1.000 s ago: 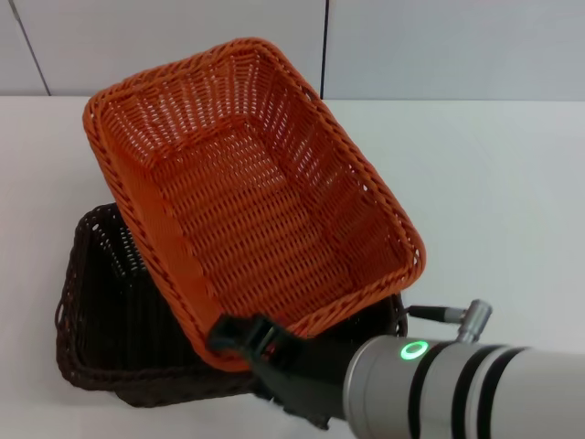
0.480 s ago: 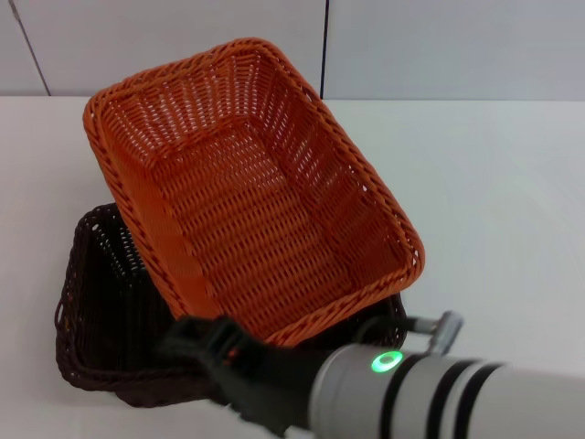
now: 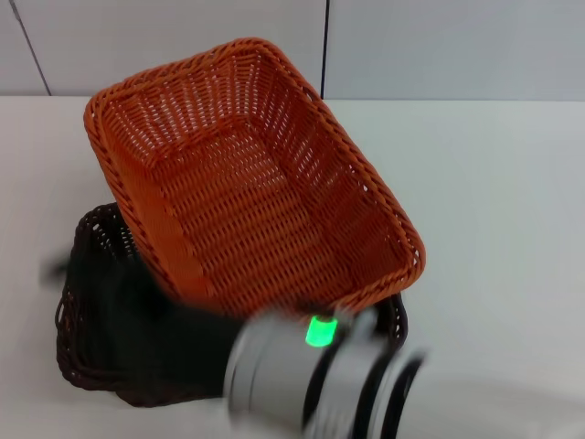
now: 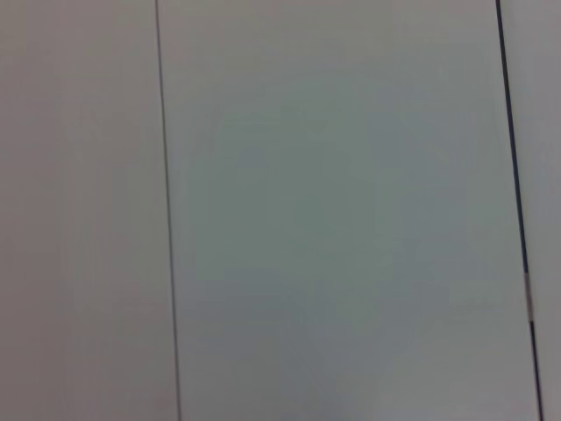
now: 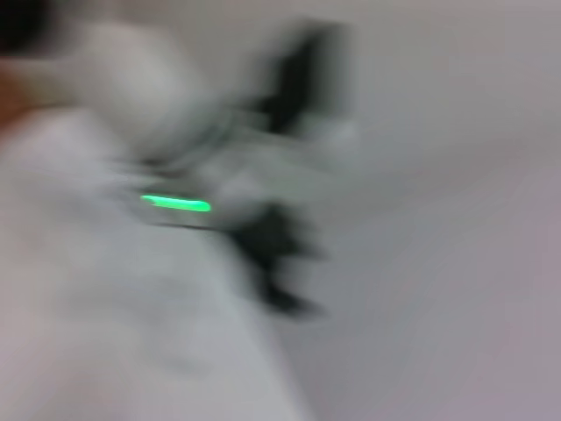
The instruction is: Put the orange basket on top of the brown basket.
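Observation:
The orange basket (image 3: 247, 192) lies skewed across the brown basket (image 3: 87, 370), its far end tipped up and reaching past the brown one. The brown basket shows at the front left and under the orange basket's near right corner (image 3: 395, 315). My right arm (image 3: 311, 375), grey with a green light, crosses the front of the head view in a blur. Its gripper (image 3: 105, 293) is a dark smear over the brown basket's left part, clear of the orange rim. My left gripper is out of the head view; the left wrist view shows only pale wall panels (image 4: 333, 210).
The baskets sit on a white table (image 3: 494, 201) with a panelled wall (image 3: 439, 46) behind. The right wrist view shows my blurred grey left arm with a green light (image 5: 175, 203) and its dark gripper.
My right arm has swung to the left along the front of the baskets, its gripper moving from the orange basket's near rim to over the brown basket's left part. The baskets have not moved.

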{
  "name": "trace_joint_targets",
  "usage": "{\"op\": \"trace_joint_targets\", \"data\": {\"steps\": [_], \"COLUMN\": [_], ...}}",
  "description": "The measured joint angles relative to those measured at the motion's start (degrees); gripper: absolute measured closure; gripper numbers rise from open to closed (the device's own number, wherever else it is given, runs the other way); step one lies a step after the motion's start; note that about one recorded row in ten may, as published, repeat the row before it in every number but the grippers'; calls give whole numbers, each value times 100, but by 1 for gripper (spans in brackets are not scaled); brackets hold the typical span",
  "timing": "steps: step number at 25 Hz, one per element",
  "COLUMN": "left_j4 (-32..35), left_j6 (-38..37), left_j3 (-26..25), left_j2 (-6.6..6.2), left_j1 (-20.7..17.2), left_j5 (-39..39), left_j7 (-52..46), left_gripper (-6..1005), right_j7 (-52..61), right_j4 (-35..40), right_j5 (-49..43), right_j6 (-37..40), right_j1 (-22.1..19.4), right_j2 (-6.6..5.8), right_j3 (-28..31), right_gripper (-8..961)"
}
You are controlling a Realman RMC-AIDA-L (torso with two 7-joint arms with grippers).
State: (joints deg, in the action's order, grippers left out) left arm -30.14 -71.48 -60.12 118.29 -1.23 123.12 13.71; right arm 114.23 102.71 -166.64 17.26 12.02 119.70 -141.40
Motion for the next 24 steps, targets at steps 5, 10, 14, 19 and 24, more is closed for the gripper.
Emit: {"op": "trace_joint_targets", "data": {"steps": [5, 10, 14, 19, 24], "left_j4": [-23, 89, 189, 358, 540], "left_j6": [-111, -355, -438, -416, -439], "left_j3": [-73, -111, -157, -211, -218], "left_j2": [-4, -10, -16, -18, -18], "left_j1": [-84, -121, -122, -55, -3], "left_j5": [-5, -14, -17, -16, -16], "left_j7": [-98, -554, -675, -787, -1053], "left_gripper": [273, 273, 272, 271, 271], "right_j7": [1680, 2635, 3027, 3826, 4535], "right_j4": [-500, -1104, -1943, -3044, -3858], "right_j5": [348, 1746, 2298, 2977, 3350], "right_j6": [-1801, -3922, -5546, -7020, -7665], "right_j1": [-189, -876, -1335, -1474, -1369], "right_j2": [-36, -66, -69, -67, -76], "right_j3": [1006, 1920, 2062, 2043, 2090], "right_gripper": [277, 277, 277, 277, 277]}}
